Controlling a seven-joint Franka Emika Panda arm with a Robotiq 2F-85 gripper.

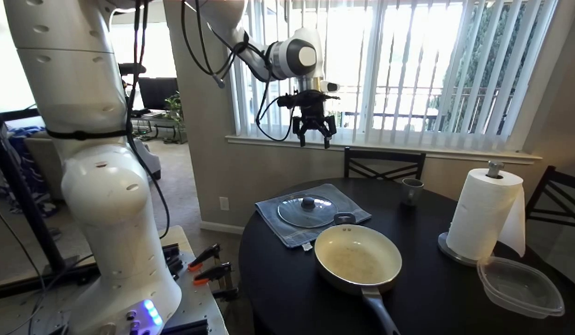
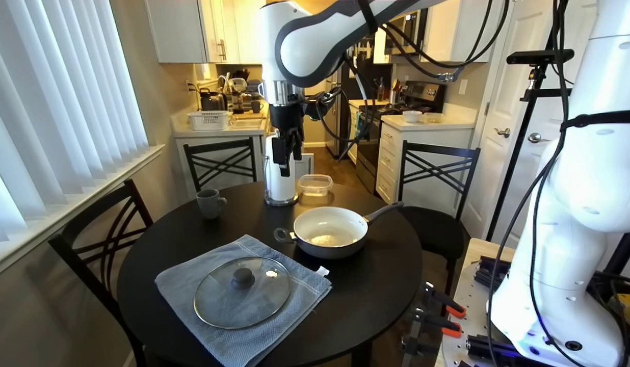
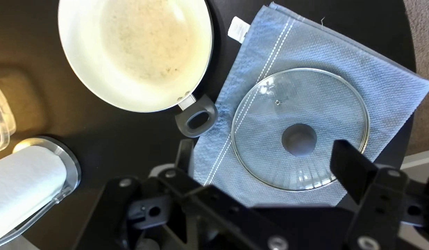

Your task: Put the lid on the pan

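Note:
The lid (image 1: pixel 307 215) is clear glass with a dark centre knob. It lies knob-up on a folded blue-grey towel (image 1: pixel 284 234) on the dark round table. It also shows in an exterior view (image 2: pixel 242 298) and the wrist view (image 3: pixel 301 107). The pan (image 1: pixel 357 256), cream inside, stands right beside the towel. It also shows in an exterior view (image 2: pixel 330 229) and the wrist view (image 3: pixel 138 52). Its small loop handle points to the towel. My gripper (image 1: pixel 314 142) is open and empty, high above the table. In the wrist view the lid's knob shows between the spread fingers (image 3: pixel 263 147).
A paper towel roll on a stand (image 1: pixel 483 218) and a clear plastic container (image 1: pixel 520 288) stand on the table beyond the pan. A grey mug (image 1: pixel 411 191) stands near the window side. The pan's long handle (image 1: pixel 379 309) reaches towards the table edge. Chairs (image 2: pixel 106 234) surround the table.

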